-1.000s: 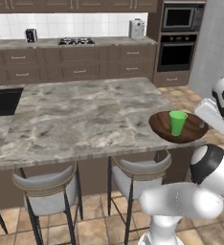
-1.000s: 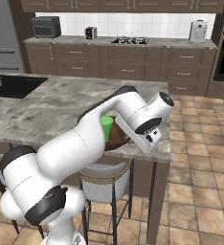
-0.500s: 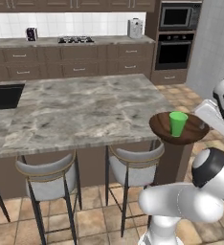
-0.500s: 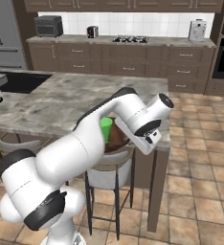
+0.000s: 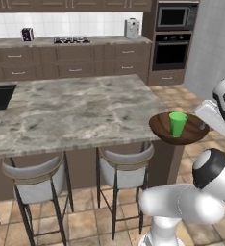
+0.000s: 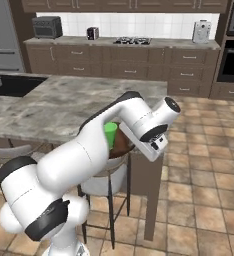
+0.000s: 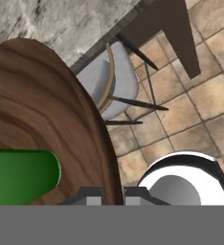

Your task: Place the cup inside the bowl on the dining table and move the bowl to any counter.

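Right now the wide, shallow bowl of dark brown wood (image 5: 179, 129) hangs in the air just off the corner of the grey-beige veined marble tabletop (image 5: 71, 113) of the island, above the tiled floor (image 5: 85, 211), not resting on the stone. Inside it stands the small bright green cup (image 5: 177, 124), upright, near the middle of the bowl. In the right base view the cup (image 6: 110, 135) and a slice of the bowl (image 6: 120, 145) peek out behind the white arm (image 6: 89, 150), which bends across in front of them.

The tool (image 7: 113, 195) is clamped on the bowl: in the hand view its two small fingertips sit almost together at the bowl's rim (image 7: 102, 129), with the brown wood grain rising from them and the green cup (image 7: 20, 174) at the lower left. Beyond the rim, a grey padded stool with a wooden edge and dark legs (image 7: 109, 83) stands below the tabletop edge.

Two such stools (image 5: 124, 166) sit tucked under the island's near side. Well apart, across the room, the long grey stone worktop (image 5: 76, 42) over dark brown drawers carries a black gas hob (image 5: 72, 40).
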Robot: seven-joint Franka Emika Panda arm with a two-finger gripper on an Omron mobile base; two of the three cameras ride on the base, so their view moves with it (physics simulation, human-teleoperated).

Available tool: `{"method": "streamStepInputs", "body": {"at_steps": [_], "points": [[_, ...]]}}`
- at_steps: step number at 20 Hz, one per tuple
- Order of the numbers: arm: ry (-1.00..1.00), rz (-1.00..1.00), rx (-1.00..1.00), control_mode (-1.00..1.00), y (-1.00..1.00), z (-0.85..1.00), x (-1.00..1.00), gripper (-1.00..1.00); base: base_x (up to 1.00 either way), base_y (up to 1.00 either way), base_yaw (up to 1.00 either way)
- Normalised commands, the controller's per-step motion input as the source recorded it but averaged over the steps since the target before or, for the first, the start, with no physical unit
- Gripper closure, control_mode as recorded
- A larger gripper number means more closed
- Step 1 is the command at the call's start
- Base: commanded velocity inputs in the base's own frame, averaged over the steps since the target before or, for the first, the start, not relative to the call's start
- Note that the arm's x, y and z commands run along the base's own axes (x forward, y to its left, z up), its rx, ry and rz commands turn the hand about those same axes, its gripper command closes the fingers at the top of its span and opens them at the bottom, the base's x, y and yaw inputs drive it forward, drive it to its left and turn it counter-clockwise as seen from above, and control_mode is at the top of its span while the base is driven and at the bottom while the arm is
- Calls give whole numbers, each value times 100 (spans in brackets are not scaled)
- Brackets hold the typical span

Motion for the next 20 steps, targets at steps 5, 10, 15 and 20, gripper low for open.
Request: {"method": "streamStepInputs", "body": {"at_steps": [5, 10, 15, 20], "points": [[0, 0, 0, 100, 0, 0, 0, 100, 1, -63, 0], [0, 0, 0, 100, 0, 0, 0, 100, 20, -66, 0], [0, 0, 0, 100, 0, 0, 0, 100, 39, -63, 0], [0, 0, 0, 100, 0, 0, 0, 100, 61, -66, 0]]}}
